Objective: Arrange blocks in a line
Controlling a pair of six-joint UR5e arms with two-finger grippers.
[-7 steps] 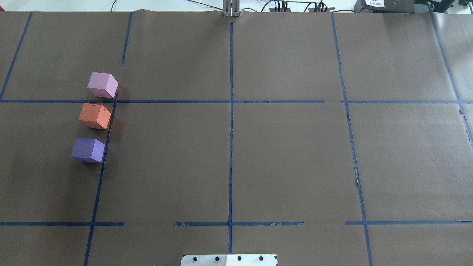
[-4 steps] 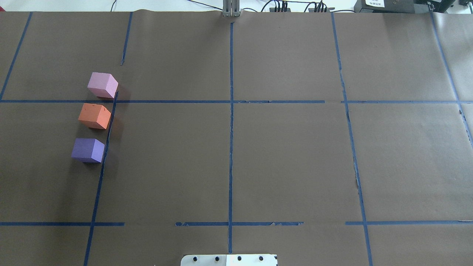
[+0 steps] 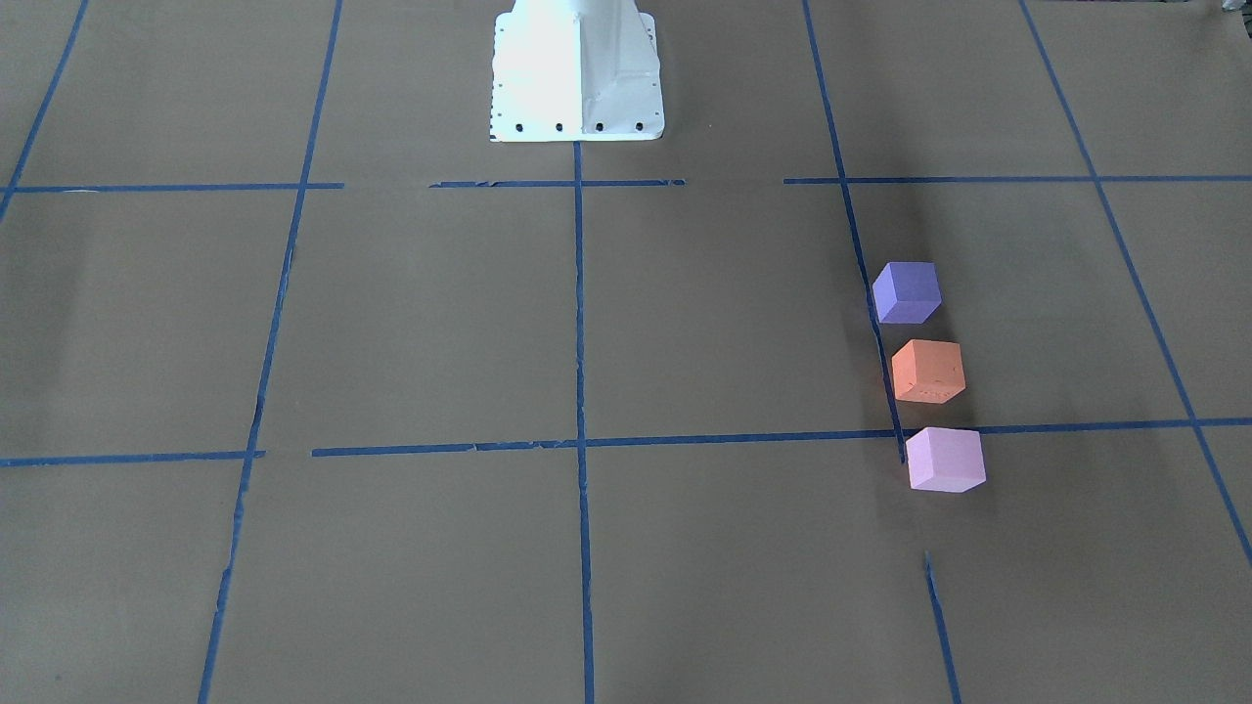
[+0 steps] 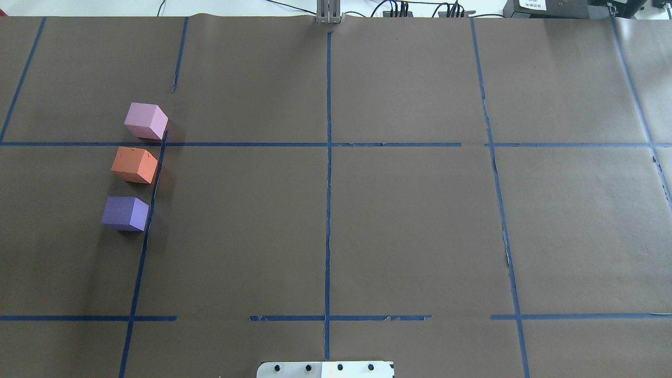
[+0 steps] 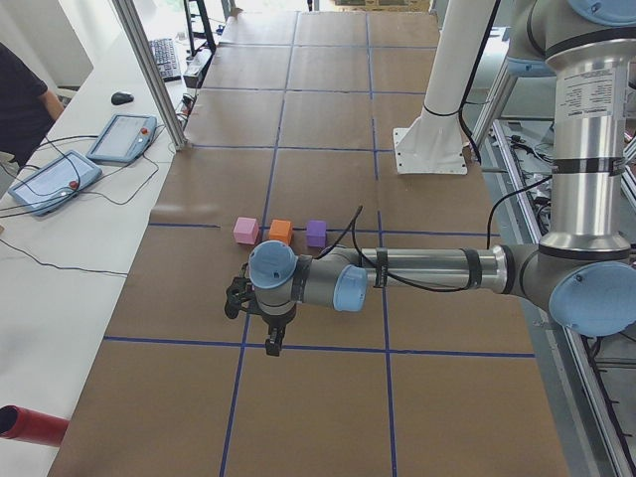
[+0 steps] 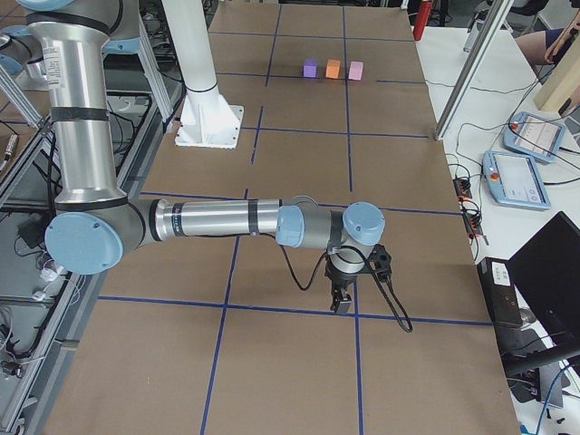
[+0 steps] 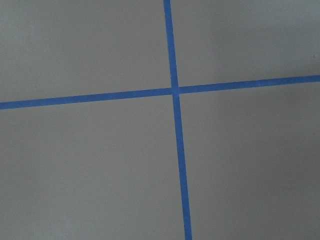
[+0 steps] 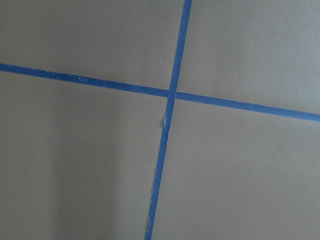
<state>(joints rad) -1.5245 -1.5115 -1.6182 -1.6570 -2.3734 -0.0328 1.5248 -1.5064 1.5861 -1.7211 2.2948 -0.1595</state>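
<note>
Three cubes stand in a row on the brown paper at the robot's left side: the pale pink-lilac block (image 4: pixel 146 121) farthest, the orange block (image 4: pixel 134 165) in the middle, the blue-violet block (image 4: pixel 125 213) nearest the robot. They also show in the front view: blue-violet block (image 3: pixel 907 292), orange block (image 3: pixel 928 372), pink block (image 3: pixel 945 460). My left gripper (image 5: pixel 271 343) shows only in the exterior left view, well away from the blocks. My right gripper (image 6: pixel 342 304) shows only in the exterior right view, over the brown paper. I cannot tell whether either is open or shut. Both wrist views show only tape crossings.
Blue tape lines grid the brown paper. The white robot base (image 3: pixel 575 68) stands at the table's middle edge. Teach pendants (image 5: pixel 121 137) and cables lie on the white bench beyond the table, by a metal post (image 5: pixel 149 70). A red cylinder (image 5: pixel 30 425) lies near that bench's end.
</note>
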